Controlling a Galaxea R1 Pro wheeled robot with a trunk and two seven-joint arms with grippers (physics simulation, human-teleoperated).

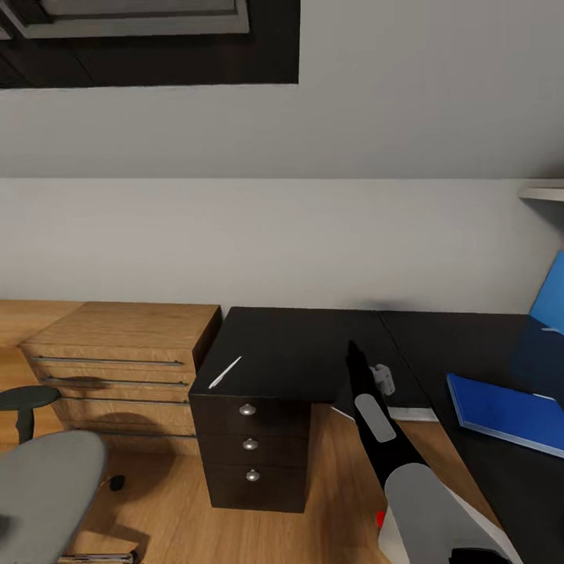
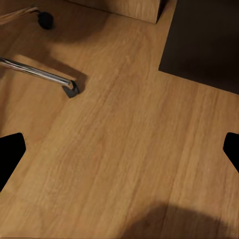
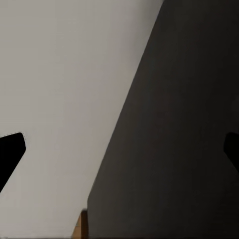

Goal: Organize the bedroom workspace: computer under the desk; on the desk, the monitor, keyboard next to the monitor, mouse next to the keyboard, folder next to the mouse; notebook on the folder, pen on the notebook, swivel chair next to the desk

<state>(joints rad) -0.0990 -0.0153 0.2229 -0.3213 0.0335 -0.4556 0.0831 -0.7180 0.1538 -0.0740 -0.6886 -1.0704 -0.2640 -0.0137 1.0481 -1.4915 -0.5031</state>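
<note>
The black desk (image 1: 298,352) runs along the wall, with its three-drawer unit (image 1: 251,450) at the left end. The thin white pen (image 1: 225,372) lies on the top above the drawers. On the desk's right part lies the flat blue folder (image 1: 505,411). The grey swivel chair (image 1: 47,493) stands at the lower left on the wood floor; one chrome leg (image 2: 40,74) of it shows in the left wrist view. My right gripper (image 1: 354,354) (image 3: 119,149) hangs open over the desk top near the wall. My left gripper (image 2: 119,154) is open above bare floor.
A light wooden drawer chest (image 1: 125,368) stands left of the desk. A small black rounded thing (image 1: 117,482) (image 2: 46,20) sits on the floor by the chair; I cannot tell what it is. A tilted blue panel (image 1: 552,294) and a shelf (image 1: 544,190) are at the right edge.
</note>
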